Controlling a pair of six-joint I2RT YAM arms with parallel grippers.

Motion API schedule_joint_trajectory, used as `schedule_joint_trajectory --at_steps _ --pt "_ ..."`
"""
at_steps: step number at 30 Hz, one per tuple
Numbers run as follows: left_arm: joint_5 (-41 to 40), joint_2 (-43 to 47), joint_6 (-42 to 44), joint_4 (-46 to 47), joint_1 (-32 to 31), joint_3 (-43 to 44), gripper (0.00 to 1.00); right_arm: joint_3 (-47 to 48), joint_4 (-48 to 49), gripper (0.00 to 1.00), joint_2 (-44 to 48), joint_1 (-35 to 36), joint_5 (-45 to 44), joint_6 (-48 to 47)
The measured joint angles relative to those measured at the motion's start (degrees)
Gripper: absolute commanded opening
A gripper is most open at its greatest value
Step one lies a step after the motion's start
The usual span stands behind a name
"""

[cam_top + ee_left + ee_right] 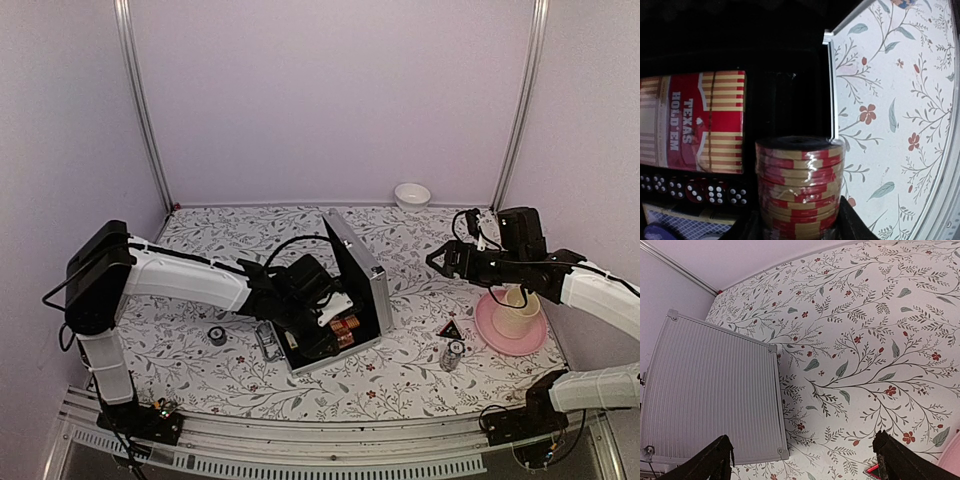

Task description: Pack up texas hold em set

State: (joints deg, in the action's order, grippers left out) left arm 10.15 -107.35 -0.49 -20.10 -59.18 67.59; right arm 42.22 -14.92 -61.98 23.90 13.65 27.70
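Observation:
The silver briefcase (372, 290) stands open in the middle of the table, its ribbed lid (710, 395) upright. My left gripper (335, 318) reaches into it, shut on a wrapped stack of red and cream poker chips (799, 190). Inside the black lining lie a red "Texas Hold'em" card deck (695, 122), a row of dark red dice (690, 192) and a blue deck (670, 220). A small dark round button (217, 335) sits on the table left of the case. My right gripper (440, 262) hovers open to the right of the lid, holding nothing.
A cream cup on a pink plate (490, 325) stands at the right, under the right arm. A small red and black triangle (450, 329) and a small cylinder (453, 355) lie beside it. A white bowl (412, 195) sits at the back wall.

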Motion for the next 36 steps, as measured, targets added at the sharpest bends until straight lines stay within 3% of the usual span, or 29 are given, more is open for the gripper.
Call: schedule_joint_trajectory --at_steps 2,11,18,21,25,36 --pt "-0.1 -0.5 -0.2 0.2 0.0 0.2 0.08 0.0 0.0 1.0 0.0 0.0 0.2 0.1" --pt "-0.1 -0.5 -0.7 0.5 0.0 0.4 0.46 0.0 0.5 1.0 0.0 0.0 0.5 0.8" --pt "1.0 2.6 -2.2 3.5 0.1 0.2 0.59 0.0 0.9 1.0 -0.2 0.0 0.5 1.0" --pt "1.5 5.3 -2.8 5.4 0.1 0.0 0.59 0.0 1.1 1.0 -0.2 0.0 0.6 1.2" --pt "1.9 6.9 -4.3 6.8 0.1 -0.5 0.48 0.0 1.2 1.0 -0.2 0.0 0.7 1.4" --pt "4.2 14.5 -12.1 10.5 0.1 -13.2 0.35 -0.8 1.3 1.0 0.9 0.0 0.6 1.9"
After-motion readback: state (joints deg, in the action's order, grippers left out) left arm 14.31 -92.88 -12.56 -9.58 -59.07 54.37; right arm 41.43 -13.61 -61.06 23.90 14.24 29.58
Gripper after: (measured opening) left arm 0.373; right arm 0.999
